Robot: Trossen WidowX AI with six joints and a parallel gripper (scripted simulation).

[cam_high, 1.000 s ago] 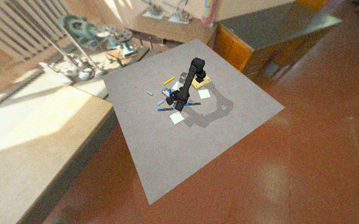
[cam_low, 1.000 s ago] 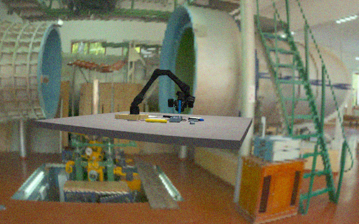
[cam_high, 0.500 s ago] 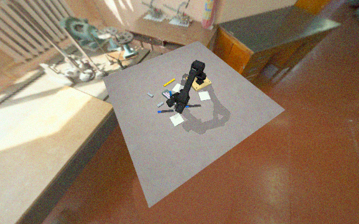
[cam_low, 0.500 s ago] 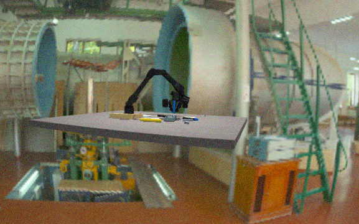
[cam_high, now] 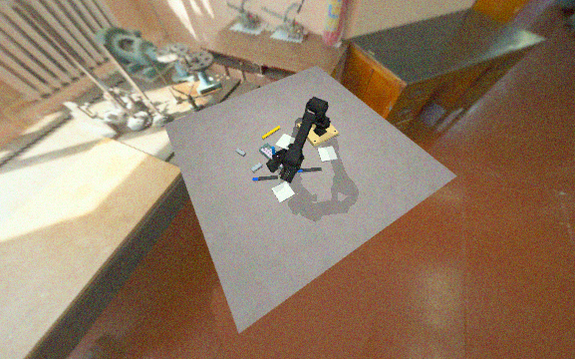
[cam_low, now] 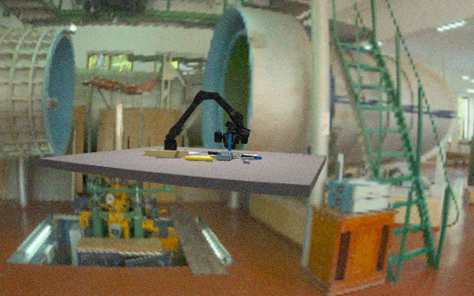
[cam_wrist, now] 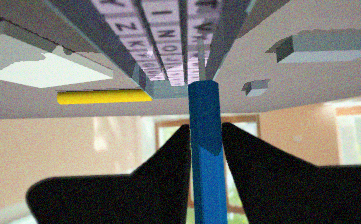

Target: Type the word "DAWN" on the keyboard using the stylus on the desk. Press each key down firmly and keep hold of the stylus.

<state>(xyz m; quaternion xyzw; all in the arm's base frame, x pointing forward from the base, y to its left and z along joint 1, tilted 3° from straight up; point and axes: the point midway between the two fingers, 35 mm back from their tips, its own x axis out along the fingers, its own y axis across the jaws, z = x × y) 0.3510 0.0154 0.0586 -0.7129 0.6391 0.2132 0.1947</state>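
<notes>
The blue stylus (cam_high: 273, 151) (cam_low: 230, 141) (cam_wrist: 207, 185) stands nearly upright, its thin grey tip pointing down at the keyboard. My gripper (cam_wrist: 205, 130) is shut on the stylus, with one black finger on each side of it. The keyboard (cam_high: 267, 151) (cam_low: 224, 156) (cam_wrist: 168, 35) is a small grey box with rows of pink-white lettered keys. In the wrist view the tip is over the right-hand row, just past a key that looks like V, and partly covers the letter there. Whether the tip touches or presses a key cannot be told.
A yellow stick (cam_high: 271, 132) (cam_low: 198, 158) (cam_wrist: 103, 96) lies beyond the keyboard. Two grey blocks (cam_high: 240, 152) (cam_high: 256, 167) (cam_wrist: 331, 47) (cam_wrist: 256, 88) lie beside it. Two dark pens with blue ends (cam_high: 265, 178) (cam_high: 310, 170) and several white sheets (cam_high: 283, 191) (cam_high: 327, 154) lie around. The arm stands on a wooden base (cam_low: 162, 153).
</notes>
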